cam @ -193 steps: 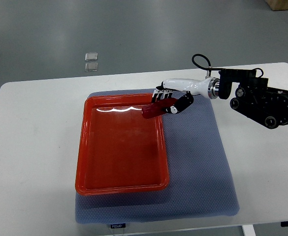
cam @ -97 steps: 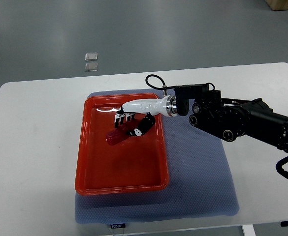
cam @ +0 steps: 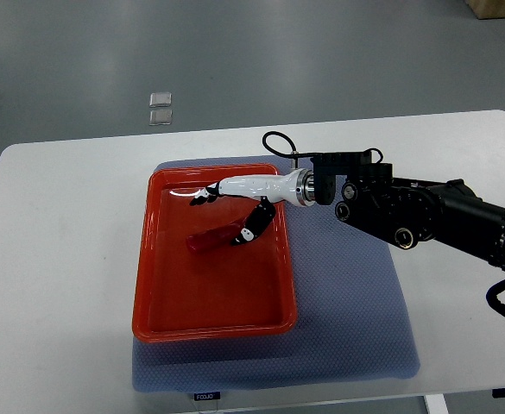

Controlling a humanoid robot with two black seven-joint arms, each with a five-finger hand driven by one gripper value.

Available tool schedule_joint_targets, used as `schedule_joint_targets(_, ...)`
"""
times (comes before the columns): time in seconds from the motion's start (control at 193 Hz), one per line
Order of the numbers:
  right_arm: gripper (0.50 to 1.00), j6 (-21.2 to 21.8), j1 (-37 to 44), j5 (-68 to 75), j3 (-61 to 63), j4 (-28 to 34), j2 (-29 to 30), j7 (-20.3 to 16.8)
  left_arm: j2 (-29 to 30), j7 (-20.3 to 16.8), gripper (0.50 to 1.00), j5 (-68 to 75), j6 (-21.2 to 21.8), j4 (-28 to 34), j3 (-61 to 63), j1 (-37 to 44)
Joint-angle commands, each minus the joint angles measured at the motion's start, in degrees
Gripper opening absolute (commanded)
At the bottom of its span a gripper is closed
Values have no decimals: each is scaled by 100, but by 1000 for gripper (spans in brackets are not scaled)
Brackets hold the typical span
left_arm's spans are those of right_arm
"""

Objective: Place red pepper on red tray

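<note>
The red pepper (cam: pixel 212 238) lies inside the red tray (cam: pixel 162 304), in its upper middle part. My right hand (cam: pixel 226 216) hovers just above the pepper with its fingers spread open: the upper fingers (cam: pixel 202 197) point left and the thumb (cam: pixel 252 228) rests by the pepper's right end. The hand holds nothing. The right arm (cam: pixel 407 211) comes in from the right edge. The left arm is out of view.
The tray sits on a grey-blue mat (cam: pixel 356 302) on a white table (cam: pixel 53 259). Two small clear squares (cam: pixel 160 108) lie on the floor beyond the table's far edge.
The right hand carried the pepper left from the tray's far right corner into the tray, set it down and opened its fingers. The pepper now lies free on the tray.
</note>
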Motion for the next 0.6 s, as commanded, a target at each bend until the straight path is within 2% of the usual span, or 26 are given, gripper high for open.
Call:
schedule_joint_targets(0.0, 881, 22, 1, 603, 144, -8, -32, -25, 0, 0, 1000, 0, 7, -1, 4, 0)
schedule_joint_targets(0.269, 887, 101, -149, 2668, 909, -139, -393, -174, 0, 0, 1000, 0, -2, -1, 4, 0)
schedule_joint_targets(0.326, 887, 101, -149, 2669, 909, -140, -393, -174, 0, 0, 1000, 0, -2, -1, 4, 0)
schedule_joint_targets(0.331, 887, 93, -166, 3165, 1022, -227, -506, -357, 0, 0, 1000, 0, 7, -1, -5, 0)
schedule_joint_targets(0.342, 887, 92, -184, 3415, 1093, -280, -516, -446, 0, 0, 1000, 0, -2, -1, -5, 0)
schedule_joint_targets(0.43, 887, 84, -359, 4399, 1427, -508, -516, -675, 0, 0, 1000, 0, -2, -1, -5, 0)
schedule_joint_targets(0.595, 887, 101, -650, 5798, 1920, -869, -490, -728, 0, 0, 1000, 0, -2, -1, 4, 0)
